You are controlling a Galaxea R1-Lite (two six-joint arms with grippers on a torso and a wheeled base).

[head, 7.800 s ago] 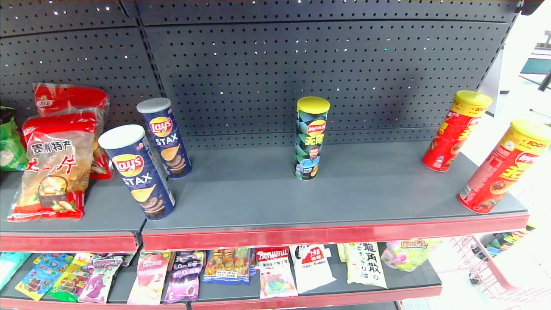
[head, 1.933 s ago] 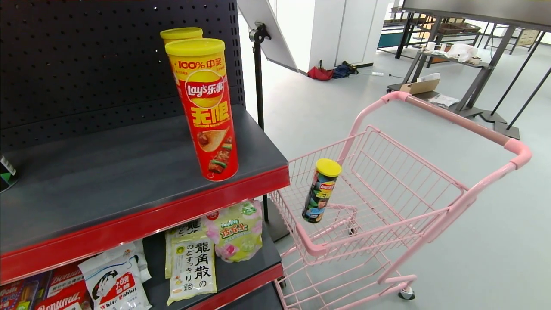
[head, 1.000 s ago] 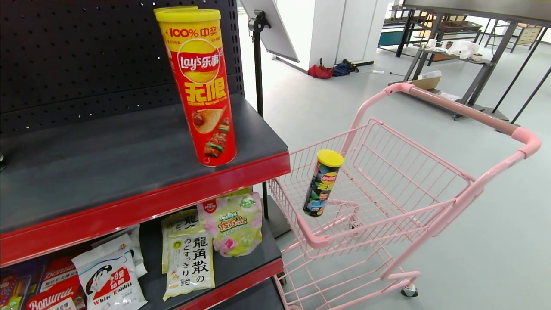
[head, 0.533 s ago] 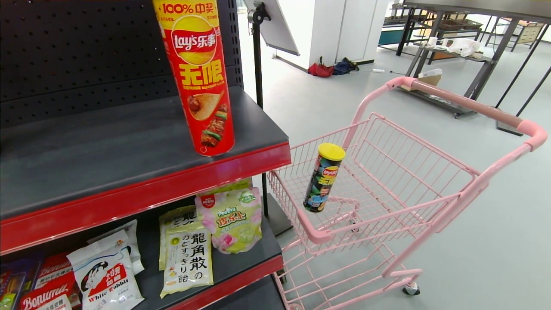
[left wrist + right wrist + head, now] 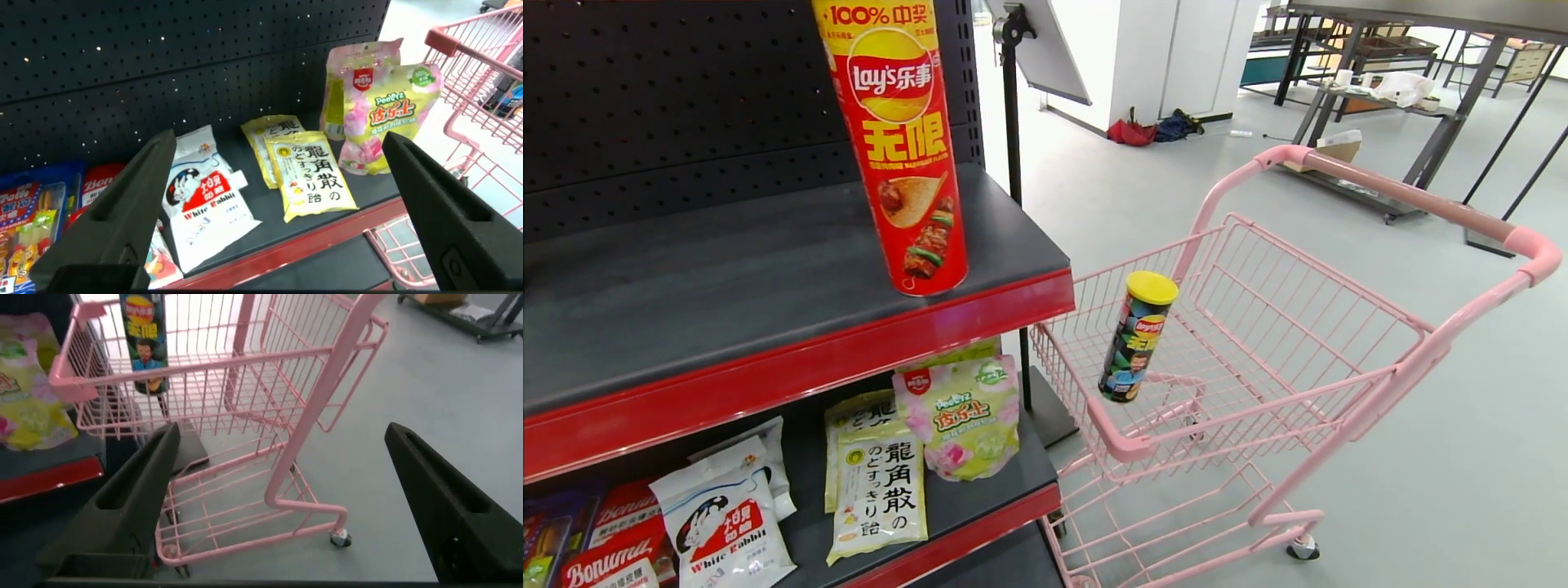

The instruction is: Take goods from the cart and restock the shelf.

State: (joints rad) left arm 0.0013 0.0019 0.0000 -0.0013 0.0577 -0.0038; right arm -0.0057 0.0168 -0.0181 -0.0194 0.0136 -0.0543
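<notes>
A dark-green chip can with a yellow lid (image 5: 1137,336) stands upright in the front corner of the pink cart (image 5: 1380,192), beside the shelf's right end. The right wrist view shows the same can (image 5: 145,343) behind the cart's wire wall (image 5: 319,408). My right gripper (image 5: 282,514) is open and empty, low beside the cart, apart from the can. My left gripper (image 5: 278,220) is open and empty, facing the lower shelf's snack bags (image 5: 315,175). A tall red chip can (image 5: 898,147) stands near the front right edge of the dark upper shelf (image 5: 727,261).
Snack bags lie on the lower shelf: a white one (image 5: 727,523), a yellow one (image 5: 882,482) and a pink-green one (image 5: 960,416). The upper shelf is bare left of the red can. Grey floor surrounds the cart. Metal tables (image 5: 1413,106) stand far behind.
The head camera has turned from the shelf front to its right end and the cart, then dipped slightly. Nothing in the head view has changed in the last half second.
</notes>
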